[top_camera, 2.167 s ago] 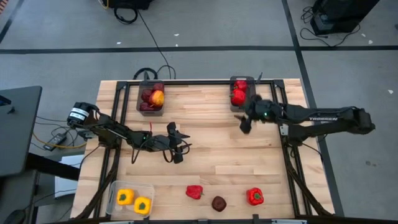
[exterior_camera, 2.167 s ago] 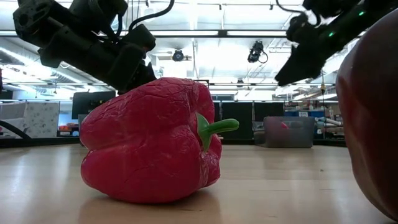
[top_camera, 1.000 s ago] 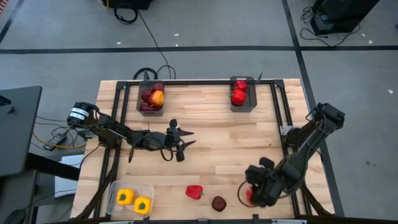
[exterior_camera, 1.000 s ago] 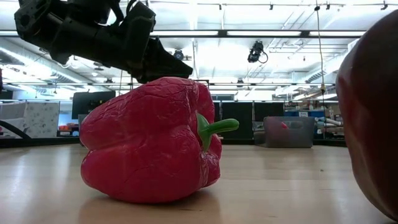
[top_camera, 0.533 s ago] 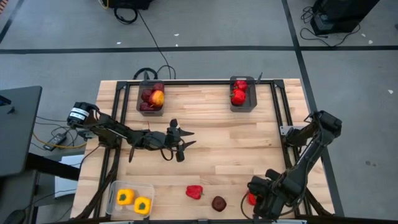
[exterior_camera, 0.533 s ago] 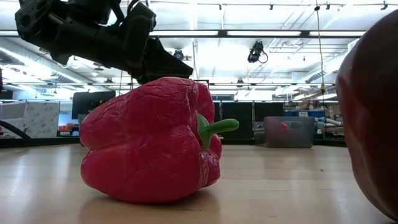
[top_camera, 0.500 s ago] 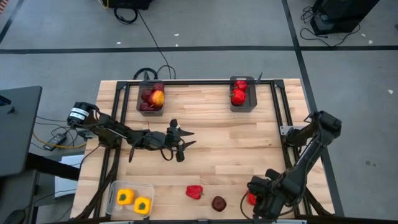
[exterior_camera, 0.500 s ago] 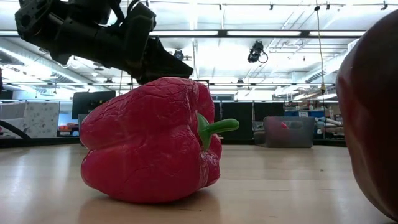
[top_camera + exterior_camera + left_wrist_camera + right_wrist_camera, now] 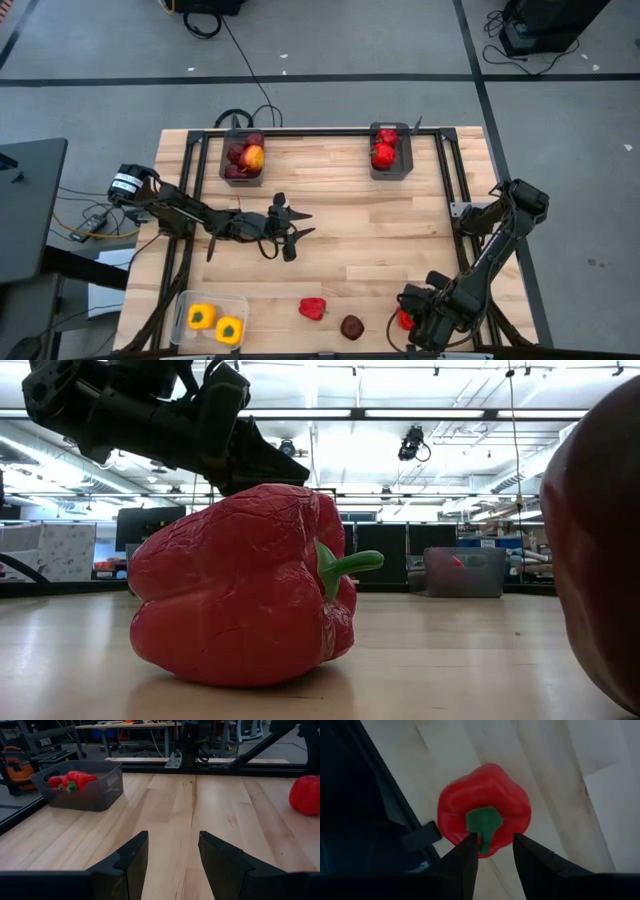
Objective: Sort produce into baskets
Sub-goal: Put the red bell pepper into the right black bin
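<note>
A red bell pepper [image 9: 404, 319] stands stem up [image 9: 482, 823] near the table's near right corner. My right gripper [image 9: 494, 844] is open and points down at it, one fingertip on each side of the stem. Another red pepper [image 9: 313, 308] [image 9: 240, 600] and a maroon apple [image 9: 352, 326] lie on the wood near the near edge. My left gripper [image 9: 295, 232] [image 9: 173, 839] is open and empty over the table's middle. The far left grey bin [image 9: 228, 160] holds apples. The far right grey bin [image 9: 403, 152] holds red peppers. The clear bin [image 9: 184, 305] holds two yellow peppers. My right gripper comes at the red pepper's top [image 9: 510, 800] from above, pointing down, with the green stem between its open fingers [image 9: 466, 860]. Whether the fingers touch the pepper I cannot tell. The pepper stands on the table.
Black frame rails [image 9: 450, 180] run along the table's sides and far edge. Bare wood [image 9: 350, 220] lies between the bins and the loose produce. The left wrist view shows the bin of red peppers [image 9: 82, 782] and a red pepper [image 9: 306, 795] on the wood.
My right gripper has gone a long way toward the table's near edge and stands over the red pepper at the near right corner. The pepper has stayed in place.
</note>
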### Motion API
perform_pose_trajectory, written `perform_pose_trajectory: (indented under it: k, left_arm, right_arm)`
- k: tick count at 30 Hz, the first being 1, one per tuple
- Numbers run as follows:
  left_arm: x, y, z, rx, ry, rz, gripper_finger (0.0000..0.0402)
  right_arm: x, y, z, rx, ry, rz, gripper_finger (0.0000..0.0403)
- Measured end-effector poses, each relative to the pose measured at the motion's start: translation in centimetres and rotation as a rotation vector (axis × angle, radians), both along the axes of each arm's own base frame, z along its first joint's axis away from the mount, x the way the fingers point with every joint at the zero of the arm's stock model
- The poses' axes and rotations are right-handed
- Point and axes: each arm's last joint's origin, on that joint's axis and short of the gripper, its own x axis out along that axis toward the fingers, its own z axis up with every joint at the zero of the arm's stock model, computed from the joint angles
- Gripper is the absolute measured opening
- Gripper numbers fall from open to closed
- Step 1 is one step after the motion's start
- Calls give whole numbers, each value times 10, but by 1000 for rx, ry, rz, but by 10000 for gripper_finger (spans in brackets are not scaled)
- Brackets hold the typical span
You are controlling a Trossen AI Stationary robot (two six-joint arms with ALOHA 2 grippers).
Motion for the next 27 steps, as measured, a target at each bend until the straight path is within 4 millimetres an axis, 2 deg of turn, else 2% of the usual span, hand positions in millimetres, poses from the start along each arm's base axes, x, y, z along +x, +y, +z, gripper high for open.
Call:
perform_pose_trajectory:
  k: [27]
  left_arm:
    - [-1, 0, -5, -35, 44, 10, 182]
  right_arm:
    - [-1, 5, 1, 2, -56, 32, 113]
